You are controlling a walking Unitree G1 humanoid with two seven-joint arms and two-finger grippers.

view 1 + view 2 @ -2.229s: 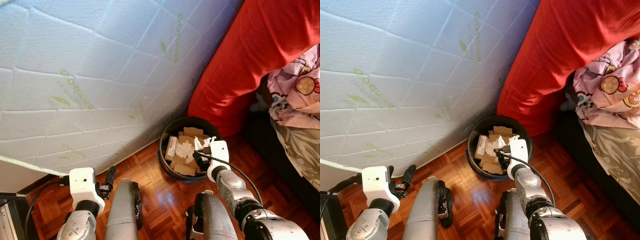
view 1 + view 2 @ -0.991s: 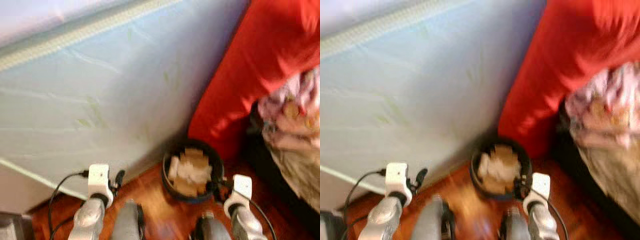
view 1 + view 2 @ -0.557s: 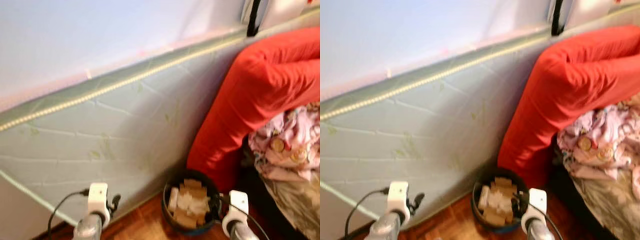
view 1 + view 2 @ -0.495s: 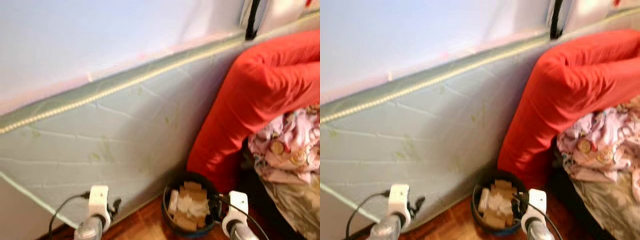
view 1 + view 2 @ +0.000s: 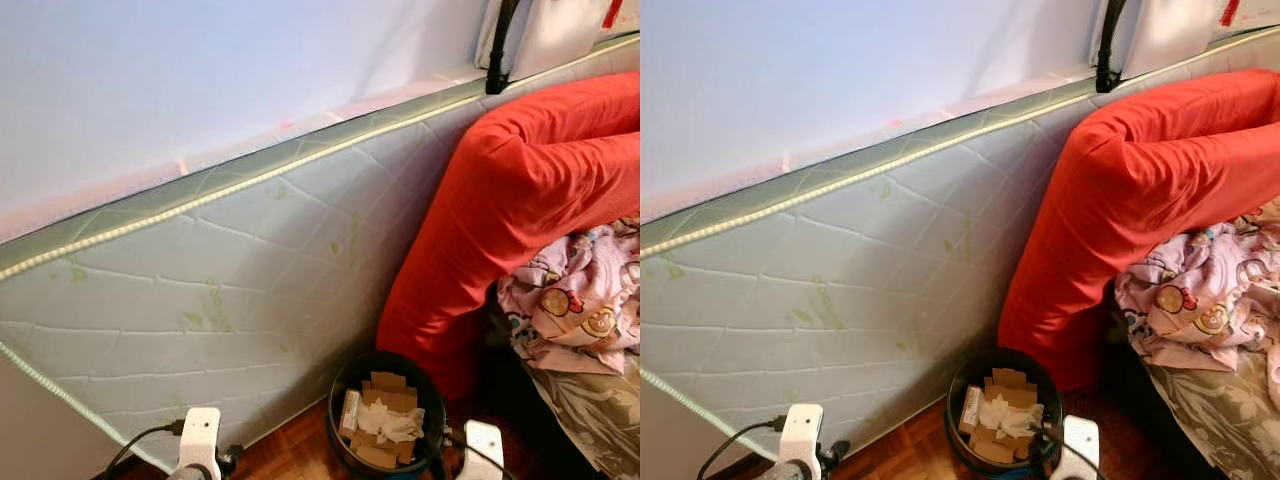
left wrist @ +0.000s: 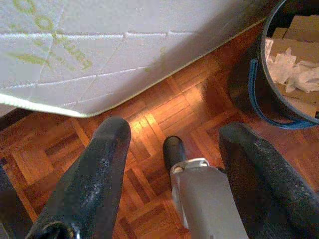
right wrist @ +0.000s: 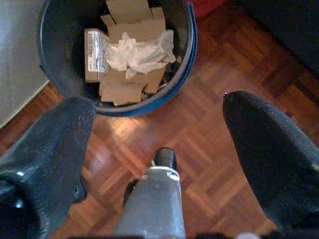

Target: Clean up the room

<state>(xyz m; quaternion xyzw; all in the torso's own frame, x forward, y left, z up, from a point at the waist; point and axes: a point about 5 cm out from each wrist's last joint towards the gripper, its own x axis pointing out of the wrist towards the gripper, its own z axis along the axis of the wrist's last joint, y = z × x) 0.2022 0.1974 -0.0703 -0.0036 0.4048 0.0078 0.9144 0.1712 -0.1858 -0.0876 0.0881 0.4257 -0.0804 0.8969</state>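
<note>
Jaws of both grippers are seen spread wide and empty: the left gripper (image 6: pixel 169 164) is held over bare parquet (image 6: pixel 164 112) beside the mattress (image 5: pixel 250 270), the right gripper (image 7: pixel 157 149) over the floor just short of the bin (image 7: pixel 55 74). Change since the earlier pictures: the head view has been raised, so that wall (image 5: pixel 200 70), mattress edge and red cushion (image 5: pixel 500 210) are now taken in, while the arms have dropped to the lower margin; this is a camera shift, and the bin is not judged to have moved. Bin contents: cardboard (image 7: pixel 127 84) and crumpled paper (image 7: pixel 139 52), lying inside. A patterned blanket (image 5: pixel 575 300) is noted on the bed. Inference: one deposit is likely finished, and the room is being scanned for further litter.
</note>
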